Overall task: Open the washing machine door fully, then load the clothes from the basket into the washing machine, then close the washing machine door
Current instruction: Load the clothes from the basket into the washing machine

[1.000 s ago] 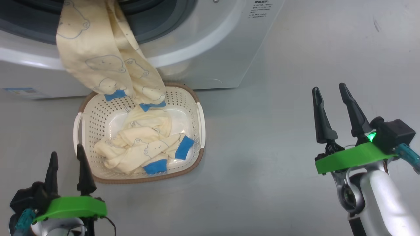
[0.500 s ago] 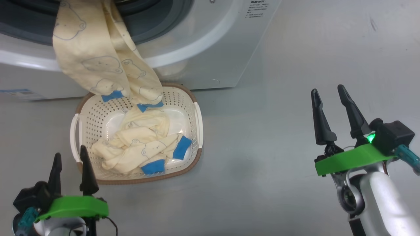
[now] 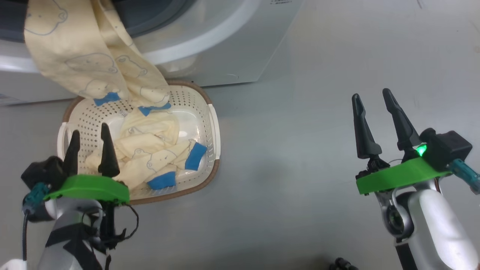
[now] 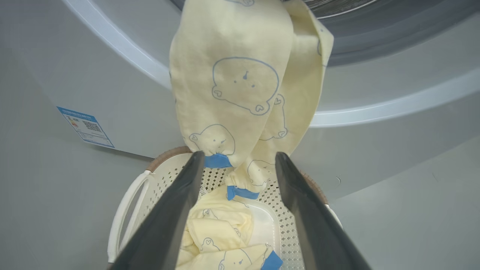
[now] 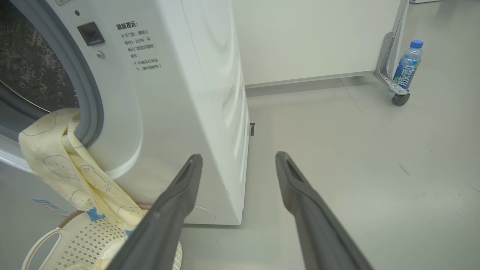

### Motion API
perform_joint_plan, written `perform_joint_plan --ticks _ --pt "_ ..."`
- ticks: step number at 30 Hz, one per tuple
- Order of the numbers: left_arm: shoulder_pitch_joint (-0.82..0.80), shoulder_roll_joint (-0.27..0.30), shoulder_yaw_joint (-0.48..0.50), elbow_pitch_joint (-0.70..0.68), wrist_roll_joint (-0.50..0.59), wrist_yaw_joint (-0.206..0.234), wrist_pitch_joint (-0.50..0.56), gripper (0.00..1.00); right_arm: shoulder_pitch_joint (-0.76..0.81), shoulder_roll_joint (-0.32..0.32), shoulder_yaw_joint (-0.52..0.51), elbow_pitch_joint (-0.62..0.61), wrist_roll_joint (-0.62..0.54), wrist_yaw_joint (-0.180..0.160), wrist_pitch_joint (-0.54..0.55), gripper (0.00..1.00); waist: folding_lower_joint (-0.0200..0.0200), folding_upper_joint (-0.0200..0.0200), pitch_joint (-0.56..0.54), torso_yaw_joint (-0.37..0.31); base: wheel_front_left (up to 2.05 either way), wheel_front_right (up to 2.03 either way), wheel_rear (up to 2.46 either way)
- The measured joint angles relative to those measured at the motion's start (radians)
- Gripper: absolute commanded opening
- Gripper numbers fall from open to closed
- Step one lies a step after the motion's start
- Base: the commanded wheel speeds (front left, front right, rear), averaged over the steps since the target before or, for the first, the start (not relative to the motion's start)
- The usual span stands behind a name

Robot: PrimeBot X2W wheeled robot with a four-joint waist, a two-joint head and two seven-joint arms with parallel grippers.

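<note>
Draped out of the mouth of the washing machine (image 3: 232, 45), over the grey gasket (image 5: 87, 93) and down the white front: one long cream-yellow piece of the clothes (image 3: 86, 60), printed with thin bear outlines. Blue-trimmed ends of that piece hanging just inside the far rim of the basket (image 3: 189, 103). More of the same fabric heaped loose on the basket bottom, with blue patches toward the near right corner. Steel drum (image 5: 33, 67) in sight behind the gasket.

Basket on the floor (image 3: 285, 150), close against the foot of the machine and right below the opening, a white handle on each side. Blue-and-white sticker (image 4: 85, 127) low on the machine front, to the left of the hanging fabric in the left wrist view.

Left gripper (image 3: 90, 128) over the near left corner of the basket, pointing toward the machine. Jaws wide apart, nothing between them. Seen from the left wrist, blue trim of the hanging ends framed between the two fingers; contact with the heap impossible to tell.

Right gripper (image 3: 371, 93) well to the right of the basket, above bare floor. Jaws spread wide and empty, aimed past the right front corner of the machine. Far off in the right wrist view, a blue-capped bottle (image 5: 408, 65) beside a caster (image 5: 400, 98).
</note>
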Motion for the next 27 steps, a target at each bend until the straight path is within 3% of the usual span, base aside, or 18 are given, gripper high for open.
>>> perform_joint_plan --ticks 27 --pt "-0.420 0.032 -0.044 0.308 0.000 -0.017 -0.029 1.00 -0.107 0.008 0.012 -0.025 0.002 0.000 0.000 1.00 0.0002 0.0000 0.224 -0.080 0.00 0.00 0.00"
